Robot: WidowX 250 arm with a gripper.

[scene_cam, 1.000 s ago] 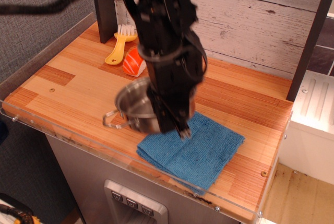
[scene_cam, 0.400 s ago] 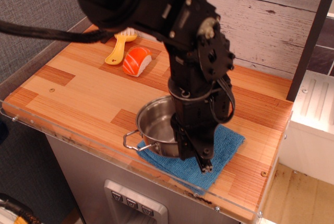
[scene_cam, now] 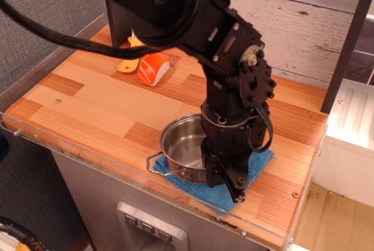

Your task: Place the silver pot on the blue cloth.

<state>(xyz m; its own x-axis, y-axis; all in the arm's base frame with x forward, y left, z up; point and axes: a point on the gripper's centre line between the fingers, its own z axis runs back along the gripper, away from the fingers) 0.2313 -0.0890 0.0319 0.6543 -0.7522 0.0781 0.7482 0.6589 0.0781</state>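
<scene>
— From where is the scene viewed?

— A single fixed view is provided. It is taken from above and in front of the wooden counter (scene_cam: 87,107), looking down at an angle toward the plank wall (scene_cam: 292,23) behind.

— How near is it set?

— At middle range. The whole counter top is taken in, with the clear front edge guard (scene_cam: 105,166) low in frame and the grey cabinet face (scene_cam: 99,204) below it.

— What is cut off?

— The arm (scene_cam: 193,17) is cropped at the upper edge. A white unit (scene_cam: 353,134) is partly seen at the right.

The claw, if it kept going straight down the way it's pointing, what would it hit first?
Most likely the blue cloth just beneath the claw, which points down beside the silver pot. Depth is unclear from one view.
</scene>
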